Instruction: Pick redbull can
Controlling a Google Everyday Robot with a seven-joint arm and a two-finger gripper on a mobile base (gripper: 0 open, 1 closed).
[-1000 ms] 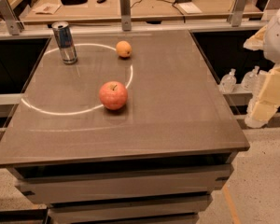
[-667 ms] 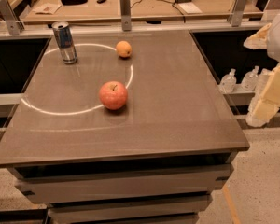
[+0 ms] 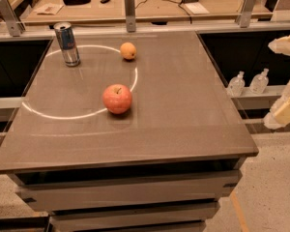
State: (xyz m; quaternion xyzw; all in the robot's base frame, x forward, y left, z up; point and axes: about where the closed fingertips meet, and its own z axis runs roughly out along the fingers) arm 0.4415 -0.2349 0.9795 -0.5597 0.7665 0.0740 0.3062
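The redbull can (image 3: 67, 43) stands upright at the far left of the grey table (image 3: 183, 105), silver and blue with a shiny top. It sits just inside a white ring of light on the tabletop. My gripper (image 3: 284, 111) shows as cream-coloured parts at the right edge of the view. It hangs beyond the table's right side, far from the can, and holds nothing that I can see.
A red apple (image 3: 117, 98) rests near the table's middle, on the white ring. A small orange fruit (image 3: 128, 50) lies at the back, right of the can. A rail with metal posts (image 3: 130, 4) runs behind the table. Two small bottles (image 3: 247, 82) stand on a ledge at the right.
The gripper has shifted slightly right and turned at the edge of the view. The can, apple and orange fruit have not moved.
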